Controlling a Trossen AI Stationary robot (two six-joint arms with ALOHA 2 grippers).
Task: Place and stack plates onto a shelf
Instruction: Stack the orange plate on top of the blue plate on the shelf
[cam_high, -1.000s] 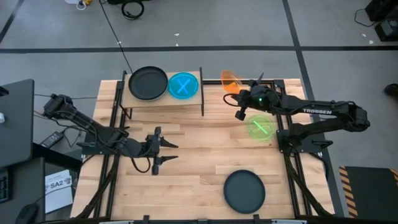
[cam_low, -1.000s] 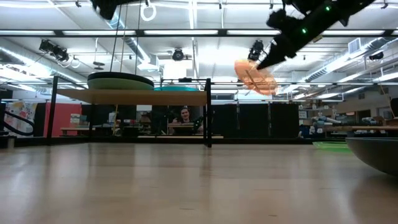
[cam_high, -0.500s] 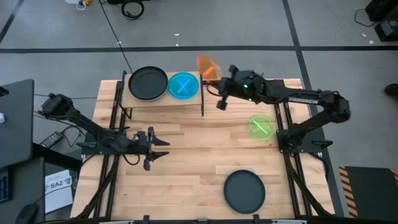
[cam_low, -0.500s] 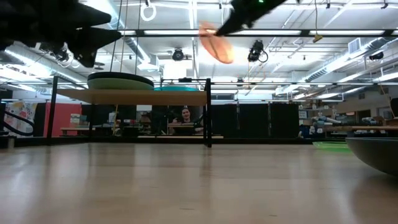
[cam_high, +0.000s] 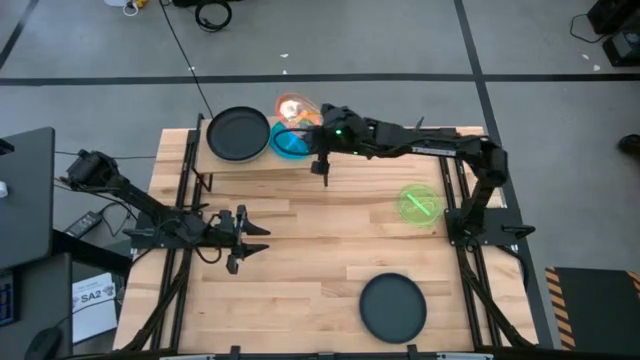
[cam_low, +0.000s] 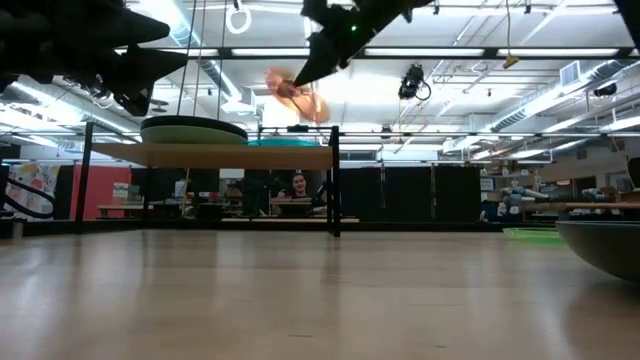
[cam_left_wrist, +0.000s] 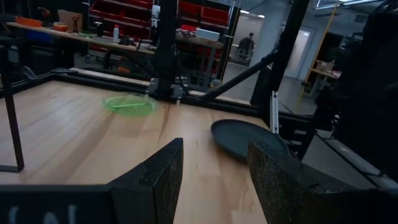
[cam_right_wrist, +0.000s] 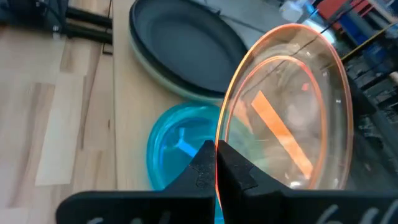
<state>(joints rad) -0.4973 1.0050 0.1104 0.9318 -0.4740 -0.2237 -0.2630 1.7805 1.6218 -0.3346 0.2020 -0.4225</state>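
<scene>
Shelf (cam_high: 262, 160) at the table's far edge carries a black plate (cam_high: 238, 133) stacked on a green one, with a blue plate (cam_high: 292, 143) beside it. My right gripper (cam_right_wrist: 216, 163) pinches the orange plate's (cam_high: 293, 108) rim, holding it tilted above the blue one, while my left gripper (cam_left_wrist: 211, 165) hangs open over the table.

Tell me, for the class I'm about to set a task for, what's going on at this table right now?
The right end effector is shut on the orange plate, holding it tilted in the air above the blue plate on the shelf. A black plate sits on a pale green one beside the blue. The left end effector waits open over the table's left side. A green plate and another black plate lie on the table.
</scene>
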